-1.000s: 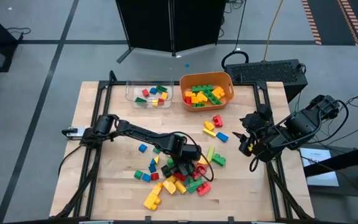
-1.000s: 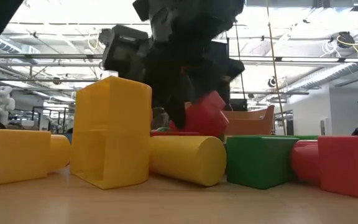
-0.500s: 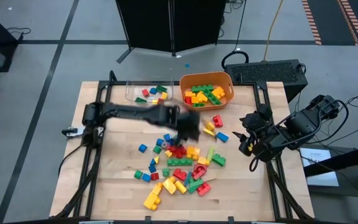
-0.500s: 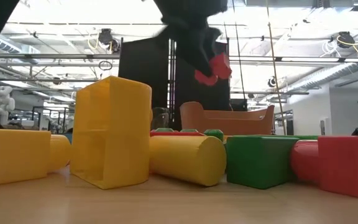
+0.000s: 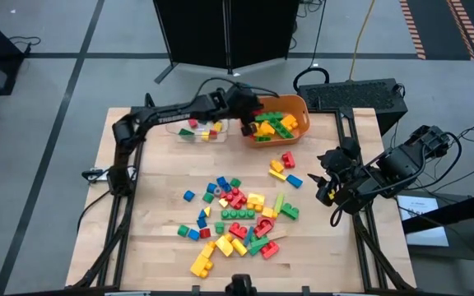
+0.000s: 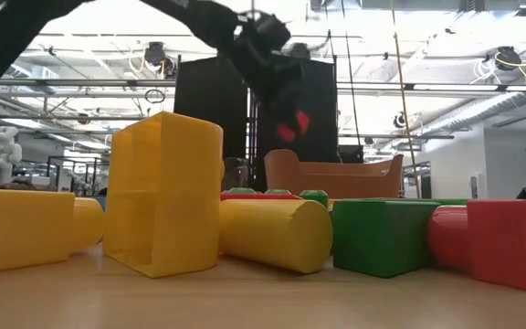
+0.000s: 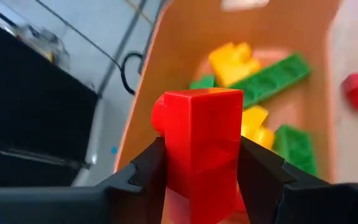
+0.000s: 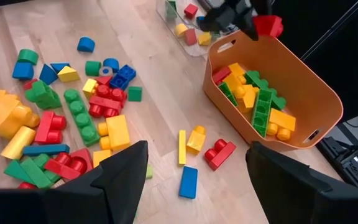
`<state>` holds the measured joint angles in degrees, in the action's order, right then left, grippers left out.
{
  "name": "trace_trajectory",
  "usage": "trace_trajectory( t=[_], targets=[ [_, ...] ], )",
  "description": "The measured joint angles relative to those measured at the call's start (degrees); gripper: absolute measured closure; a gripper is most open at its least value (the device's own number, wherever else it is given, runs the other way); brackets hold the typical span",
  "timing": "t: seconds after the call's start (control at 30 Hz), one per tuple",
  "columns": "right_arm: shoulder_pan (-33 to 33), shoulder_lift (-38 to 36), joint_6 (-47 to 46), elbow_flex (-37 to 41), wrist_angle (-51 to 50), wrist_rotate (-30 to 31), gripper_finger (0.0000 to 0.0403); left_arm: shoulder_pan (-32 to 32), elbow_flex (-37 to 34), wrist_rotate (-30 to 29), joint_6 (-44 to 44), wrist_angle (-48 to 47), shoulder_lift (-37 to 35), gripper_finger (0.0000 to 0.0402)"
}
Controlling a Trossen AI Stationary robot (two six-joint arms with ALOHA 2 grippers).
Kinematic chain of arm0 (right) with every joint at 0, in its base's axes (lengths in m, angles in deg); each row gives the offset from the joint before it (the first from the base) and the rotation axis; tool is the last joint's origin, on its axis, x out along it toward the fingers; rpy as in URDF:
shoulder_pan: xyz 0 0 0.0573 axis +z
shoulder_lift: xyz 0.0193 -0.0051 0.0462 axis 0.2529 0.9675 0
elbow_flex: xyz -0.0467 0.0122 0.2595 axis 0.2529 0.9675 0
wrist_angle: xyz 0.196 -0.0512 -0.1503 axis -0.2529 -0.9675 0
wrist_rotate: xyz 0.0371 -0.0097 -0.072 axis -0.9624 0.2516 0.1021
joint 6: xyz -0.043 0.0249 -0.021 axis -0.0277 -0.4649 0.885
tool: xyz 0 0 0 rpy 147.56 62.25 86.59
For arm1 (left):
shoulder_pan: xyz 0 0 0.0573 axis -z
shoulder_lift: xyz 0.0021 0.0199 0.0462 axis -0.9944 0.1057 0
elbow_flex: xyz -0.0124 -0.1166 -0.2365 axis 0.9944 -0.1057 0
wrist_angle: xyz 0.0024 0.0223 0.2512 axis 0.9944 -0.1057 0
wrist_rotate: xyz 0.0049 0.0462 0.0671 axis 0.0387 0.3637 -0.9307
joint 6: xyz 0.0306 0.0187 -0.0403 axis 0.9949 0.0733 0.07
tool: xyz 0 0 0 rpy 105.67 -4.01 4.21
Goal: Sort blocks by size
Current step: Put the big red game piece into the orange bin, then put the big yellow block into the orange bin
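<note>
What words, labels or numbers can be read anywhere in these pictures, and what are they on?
None can be read.
The left arm's link carries pale lettering in the high view, but it is too small to make out.
The red block in the left gripper, the orange tub and the clear tray show no print.
A white sheet on the floor beside the right gripper is too small to tell.

In the left wrist view the red block (image 7: 202, 149) runs off the picture's lower edge, and its sides are covered by the left gripper's fingers (image 7: 143, 177). In the low view, the near yellow block (image 6: 21, 228) is cut by the edge, and the orange tub (image 6: 334, 176) is partly hidden behind the blocks (image 6: 272, 228).
</note>
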<state>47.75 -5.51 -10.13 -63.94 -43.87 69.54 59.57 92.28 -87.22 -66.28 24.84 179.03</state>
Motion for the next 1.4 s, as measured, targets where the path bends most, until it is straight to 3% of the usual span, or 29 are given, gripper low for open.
trace_trajectory(
  t=[0.23, 0.47, 0.63, 0.73, 0.83, 0.97, 1.1, 1.23, 1.4],
  targets=[
    [0.0, 0.0, -0.4, 0.0, 0.0, 0.1, 0.0138, -0.7, -0.2, 1.8, 5.0, -1.4, 2.2, 0.0234],
    [0.0, 0.0, -0.4, 0.0, 0.5, 0.1, 0.0138, 0.2, -0.1, 1.7, 7.5, -2.5, 2.2, 0.0158],
    [0.0, 0.0, -0.4, 0.0, 0.5, 0.0, 0.0138, 0.5, -0.1, -1.6, 7.8, -4.3, 2.2, 0.0116],
    [0.0, 0.0, -0.4, 0.0, 0.4, -0.2, 0.0138, 2.2, 0.0, -5.4, 8.6, -5.0, 1.0, 0.0111],
    [0.0, 0.0, -0.2, 0.0, 0.5, -0.2, 0.0138, 4.9, 3.7, -5.6, 8.7, -5.4, -0.7, 0.011],
    [0.0, 0.0, -0.2, 0.0, 0.4, -0.2, 0.0138, 9.3, 8.9, 0.3, 3.4, -4.4, -1.6, 0.011],
    [0.0, 0.0, -0.3, 0.0, 0.5, -0.2, 0.0138, 13.0, 8.0, 6.8, 5.2, -0.9, 0.1, 0.011],
    [0.0, 0.0, -0.5, 0.0, 0.8, -0.2, 0.0138, 14.1, 7.4, 9.6, 5.3, -1.6, 4.8, 0.011],
    [0.0, 0.0, -0.8, 0.0, 0.8, -0.2, 0.0138, 14.7, 7.6, 9.8, -2.5, 5.1, 10.7, 0.011]
  ],
)
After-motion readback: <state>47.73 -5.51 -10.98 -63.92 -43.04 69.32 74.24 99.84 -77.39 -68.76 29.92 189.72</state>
